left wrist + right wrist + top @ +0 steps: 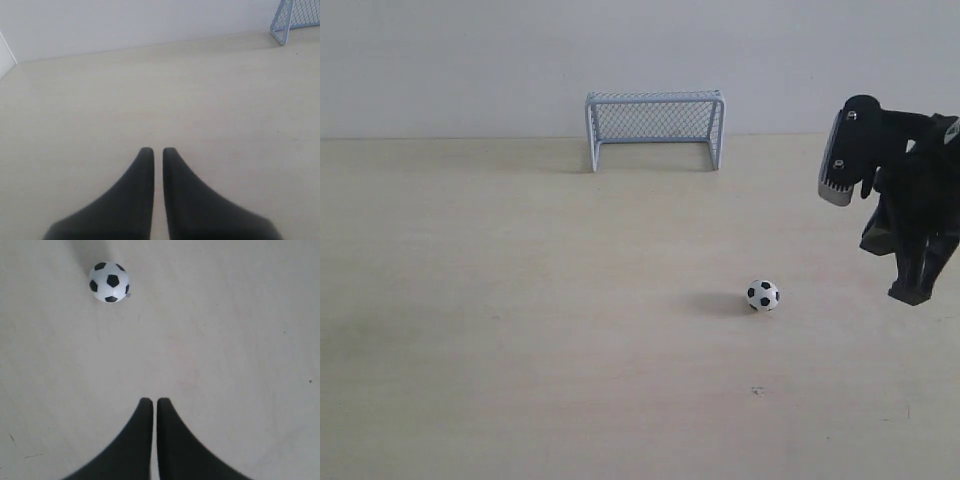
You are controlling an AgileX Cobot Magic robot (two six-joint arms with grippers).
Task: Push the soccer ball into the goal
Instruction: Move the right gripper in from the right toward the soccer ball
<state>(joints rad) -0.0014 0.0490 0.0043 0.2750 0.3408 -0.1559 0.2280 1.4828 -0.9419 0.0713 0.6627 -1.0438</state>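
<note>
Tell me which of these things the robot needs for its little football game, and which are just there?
For the job:
soccer ball, lying loose
goal, standing upright
right end effector, shut, ball in its camera's sight

Just there:
table, with a small dark speck
wall
left end effector, shut, no ball in its view

Robot-manipulation test bench of the laboratory kind. A pale, wood-grain tabletop (520,330) fills the scene and meets a plain white wall (470,60) at its far edge. On the surface stand toy-scale props: a miniature goal (654,120) close to the wall and a tiny soccer ball (763,295) out on the open wood. A black robot arm (915,200) hangs above the table's right side, marking the setting as a staged experimental workspace.
</note>
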